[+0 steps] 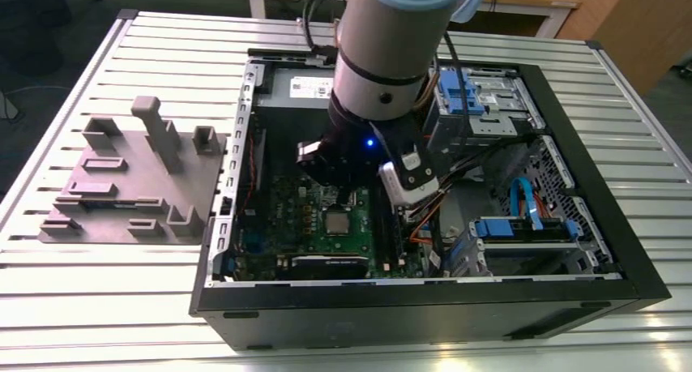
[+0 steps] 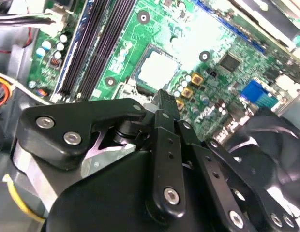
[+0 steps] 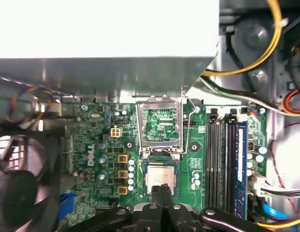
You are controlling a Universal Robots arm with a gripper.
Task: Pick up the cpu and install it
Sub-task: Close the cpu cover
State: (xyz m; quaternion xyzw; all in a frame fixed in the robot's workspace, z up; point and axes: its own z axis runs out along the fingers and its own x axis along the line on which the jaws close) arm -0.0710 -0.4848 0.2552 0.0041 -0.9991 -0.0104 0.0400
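Observation:
The cpu (image 3: 162, 176), a small silvery square chip, lies flat in the socket on the green motherboard (image 3: 97, 145) inside the open computer case (image 1: 605, 186). It also shows as the cpu (image 1: 339, 223) in the exterior view and the cpu (image 2: 156, 67) in the second wrist view. The socket's metal cover frame (image 3: 161, 123) stands hinged up behind it. My gripper (image 3: 162, 190) hangs just above the chip's near edge, its two black fingers (image 2: 163, 99) pressed together with nothing between them.
A grey moulded plate (image 1: 130, 177) lies on the slatted table at the exterior view's left of the case. Memory slots (image 3: 222, 159), a black fan (image 3: 19, 183), loose cables (image 3: 266, 43) and blue drive bays (image 1: 524, 226) crowd the case around the socket.

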